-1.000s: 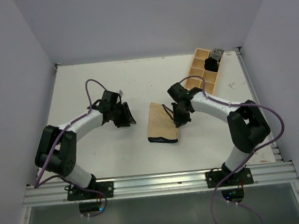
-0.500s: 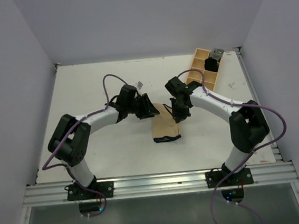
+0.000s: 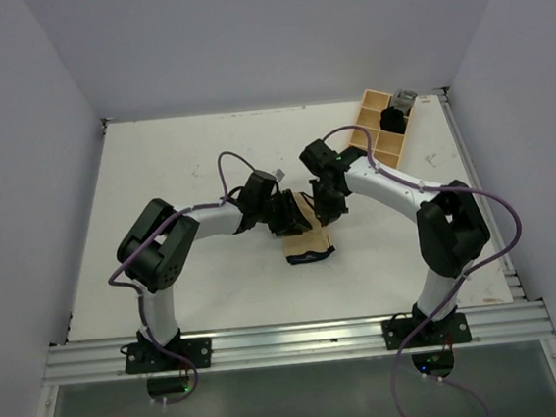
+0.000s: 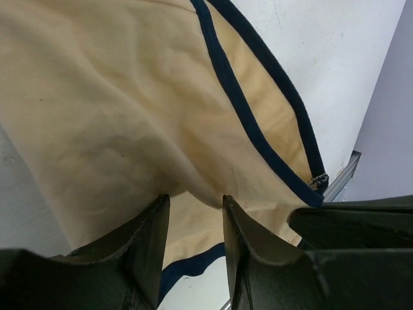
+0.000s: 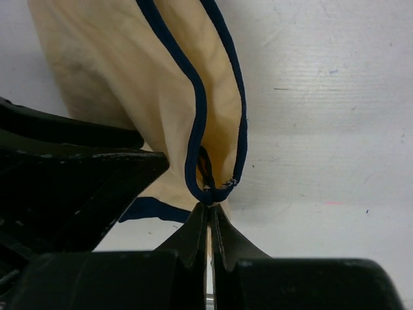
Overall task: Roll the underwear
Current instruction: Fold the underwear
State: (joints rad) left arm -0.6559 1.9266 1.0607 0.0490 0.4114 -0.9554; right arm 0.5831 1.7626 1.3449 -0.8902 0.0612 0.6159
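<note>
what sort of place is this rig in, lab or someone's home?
Probably a lab test cell, not a home: plain walls box in a white table, the arms are bolted to an aluminium rail, and underwear and a wooden tray sit on the table.

White tabletop point(image 3: 157, 181) between pale grey walls point(image 3: 271, 32), aluminium rail point(image 3: 300, 339) along near edge.

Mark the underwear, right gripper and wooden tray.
underwear point(image 4: 116, 97): left wrist view, middle of the tan fabric.
right gripper point(image 5: 208, 208): right wrist view, between the shut fingertips.
wooden tray point(image 3: 373, 104): top view, bare far compartment.
</note>
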